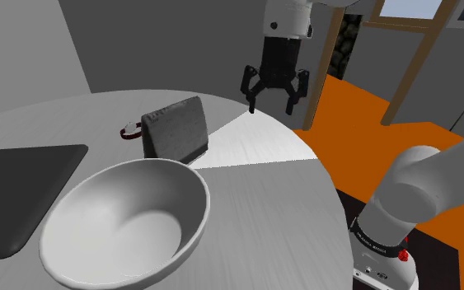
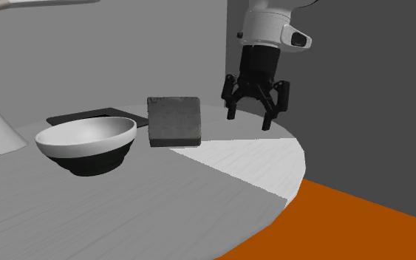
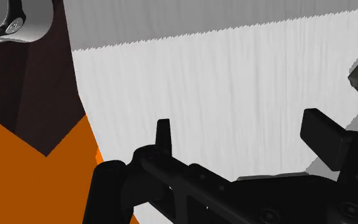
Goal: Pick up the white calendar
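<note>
Round grey table [image 1: 255,214] below me carries one calendar [image 1: 175,128], one white bowl [image 1: 123,218] and one flat dark mat [image 1: 16,189]. Drawn dark grey, the calendar stands propped on its edge, I judge for reading, at nine o'clock from my gripper [image 1: 271,107] in the shoulder view. That hand hangs spread wide and empty over the rim, readied, I judge, to straddle the calendar.

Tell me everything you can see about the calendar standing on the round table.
The calendar is drawn dark grey, not white: a flat rectangular slab with rounded corners and a mottled face. It stands on its lower edge on the round table, seemingly tilted slightly back, just beyond the bowl in the shoulder view. A small red and white piece shows at its side. The open gripper hangs above the table beside it, apart from it.
</note>
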Controlling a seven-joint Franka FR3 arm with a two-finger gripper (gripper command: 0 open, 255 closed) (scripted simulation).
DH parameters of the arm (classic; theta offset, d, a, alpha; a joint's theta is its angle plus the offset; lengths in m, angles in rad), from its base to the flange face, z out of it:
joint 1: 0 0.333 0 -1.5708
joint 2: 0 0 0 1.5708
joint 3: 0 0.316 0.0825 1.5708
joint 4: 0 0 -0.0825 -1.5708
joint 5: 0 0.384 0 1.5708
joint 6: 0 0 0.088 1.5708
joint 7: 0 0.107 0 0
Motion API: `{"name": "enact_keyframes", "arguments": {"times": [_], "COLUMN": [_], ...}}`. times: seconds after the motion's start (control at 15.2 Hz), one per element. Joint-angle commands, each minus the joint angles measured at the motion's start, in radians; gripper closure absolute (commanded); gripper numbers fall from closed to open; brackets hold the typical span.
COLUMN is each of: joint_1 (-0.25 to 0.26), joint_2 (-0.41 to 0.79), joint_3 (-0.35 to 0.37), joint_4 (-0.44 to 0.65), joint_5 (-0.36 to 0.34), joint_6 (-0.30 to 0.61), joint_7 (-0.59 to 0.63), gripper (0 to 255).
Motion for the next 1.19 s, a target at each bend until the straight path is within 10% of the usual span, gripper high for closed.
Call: {"name": "enact_keyframes", "arguments": {"times": [0.0,0.79,1.12], "joint_1": [-0.02,-0.148,-0.145], "joint_2": [0.044,0.424,0.421], "joint_3": [0.044,0.293,0.297], "joint_4": [0.057,0.486,0.432], "joint_5": [0.036,0.052,0.057], "joint_6": [0.001,0.073,0.127], "joint_7": [0.131,0.874,0.878], "gripper": [0,0,0]}}
